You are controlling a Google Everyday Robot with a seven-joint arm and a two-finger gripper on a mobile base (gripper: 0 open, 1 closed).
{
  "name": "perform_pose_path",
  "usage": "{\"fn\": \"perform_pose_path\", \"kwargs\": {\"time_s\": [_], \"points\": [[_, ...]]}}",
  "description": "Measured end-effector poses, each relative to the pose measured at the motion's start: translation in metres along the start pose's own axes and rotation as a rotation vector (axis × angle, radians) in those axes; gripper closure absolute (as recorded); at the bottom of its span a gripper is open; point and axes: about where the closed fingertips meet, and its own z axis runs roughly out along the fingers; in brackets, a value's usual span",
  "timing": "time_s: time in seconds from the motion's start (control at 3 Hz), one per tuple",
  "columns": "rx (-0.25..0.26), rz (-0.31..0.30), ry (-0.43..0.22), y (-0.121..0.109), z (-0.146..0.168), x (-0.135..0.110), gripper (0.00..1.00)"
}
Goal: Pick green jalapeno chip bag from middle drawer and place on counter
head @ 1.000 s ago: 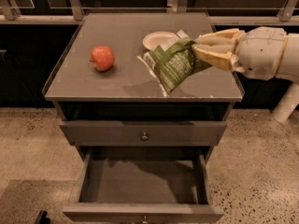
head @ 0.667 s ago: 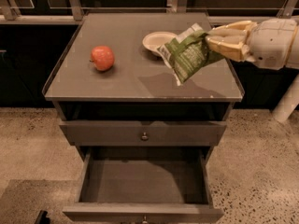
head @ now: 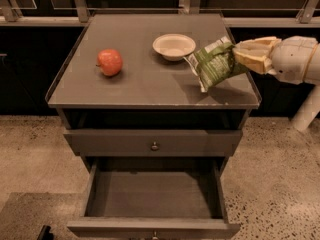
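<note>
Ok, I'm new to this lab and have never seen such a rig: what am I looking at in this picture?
There is one picture, looking down from the front onto a counter; where the camera is mounted is not on record. The white arm coming in from the right belongs to a mobile robot. At its end is the tool, two tan fingers shut on a green chip bag, which it holds over the counter's right side. I cannot tell whether the bag's lower corner touches the top. On the counter lie a red apple at the left and an empty white bowl nearer the back. Below, one drawer is pulled out and looks empty; the upper drawer is shut.
</note>
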Motion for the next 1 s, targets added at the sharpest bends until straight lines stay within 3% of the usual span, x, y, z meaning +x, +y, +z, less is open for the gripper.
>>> {"fn": "perform_pose_path", "kwargs": {"time_s": [0.33,1.0], "points": [[0.01,0.054,0.003,0.0041,0.0094,0.0335,1.0],[0.01,0.056,0.003,0.0042,0.01,0.0345,0.58]]}}
